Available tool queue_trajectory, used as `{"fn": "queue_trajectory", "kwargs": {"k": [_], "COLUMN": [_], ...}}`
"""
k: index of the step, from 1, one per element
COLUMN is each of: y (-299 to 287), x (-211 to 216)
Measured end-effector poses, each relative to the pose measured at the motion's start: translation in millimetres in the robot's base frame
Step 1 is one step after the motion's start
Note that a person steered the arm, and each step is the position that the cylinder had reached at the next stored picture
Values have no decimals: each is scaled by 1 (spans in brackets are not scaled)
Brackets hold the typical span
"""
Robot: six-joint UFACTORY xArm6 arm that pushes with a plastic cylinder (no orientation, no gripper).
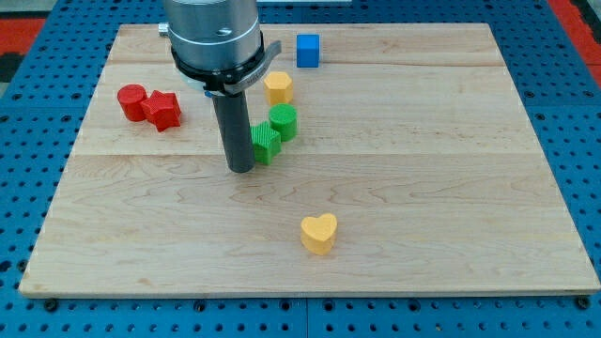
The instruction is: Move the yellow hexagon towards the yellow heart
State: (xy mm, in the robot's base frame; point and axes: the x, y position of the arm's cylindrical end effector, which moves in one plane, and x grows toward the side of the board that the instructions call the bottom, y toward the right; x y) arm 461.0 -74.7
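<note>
The yellow hexagon point(278, 87) sits near the view's top centre of the wooden board. The yellow heart point(319, 233) lies lower, toward the view's bottom centre. My tip point(241, 168) rests on the board just left of two green blocks, below and left of the yellow hexagon and well above and left of the yellow heart. The rod stands upright under the arm's grey round end.
Two green blocks point(283, 122) point(265, 144) touch each other between hexagon and heart, right beside my tip. A blue cube point(308, 51) is at the top. A red cylinder point(132, 101) and a red block point(163, 110) sit at the left. The wooden board point(451, 188) lies on a blue pegboard.
</note>
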Motion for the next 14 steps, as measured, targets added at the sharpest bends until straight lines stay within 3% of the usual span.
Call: {"fn": "queue_trajectory", "kwargs": {"k": [2, 3, 4, 6, 7, 9, 11, 12, 13, 14], "y": [57, 63, 95, 96, 48, 18, 107, 122, 186, 173], "x": [-5, -37, -31, -199, -193, -156, -86, -84, -100, -59]}}
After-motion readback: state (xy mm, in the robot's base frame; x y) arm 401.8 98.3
